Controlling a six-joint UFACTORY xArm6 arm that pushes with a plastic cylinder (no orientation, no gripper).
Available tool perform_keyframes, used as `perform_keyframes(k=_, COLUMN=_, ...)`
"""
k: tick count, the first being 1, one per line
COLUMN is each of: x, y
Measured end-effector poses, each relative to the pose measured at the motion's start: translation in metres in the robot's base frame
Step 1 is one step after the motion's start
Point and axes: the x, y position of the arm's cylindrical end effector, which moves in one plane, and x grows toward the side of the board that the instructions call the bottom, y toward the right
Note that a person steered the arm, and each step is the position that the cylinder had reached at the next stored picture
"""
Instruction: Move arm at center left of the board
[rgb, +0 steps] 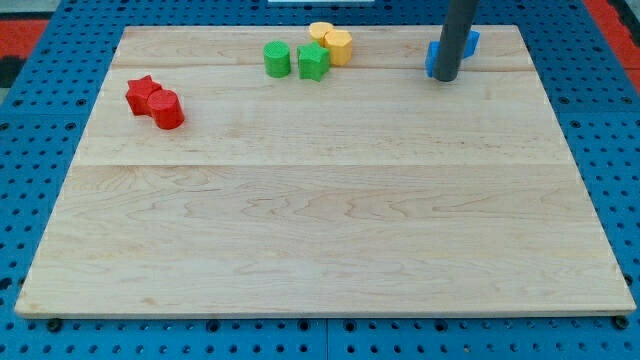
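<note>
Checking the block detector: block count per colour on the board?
red blocks: 2
green blocks: 2
yellow blocks: 2
blue blocks: at least 1, partly hidden behind my tip
Total: 7 or more

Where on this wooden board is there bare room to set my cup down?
Everything below the red blocks is bare, across to the view's right and bottom edges. It is crowded along the view's top: green blocks, yellow blocks, and my tip against the blue block.
</note>
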Motion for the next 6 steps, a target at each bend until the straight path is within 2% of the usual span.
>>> perform_keyframes(k=1, x=0.059, y=-0.026)
perform_keyframes(k=2, x=0.122, y=-0.09)
perform_keyframes(k=3, x=0.166, y=-0.193)
perform_keyframes(k=4, x=0.17, y=-0.28)
perform_keyframes(k=6, x=0.157, y=-0.407)
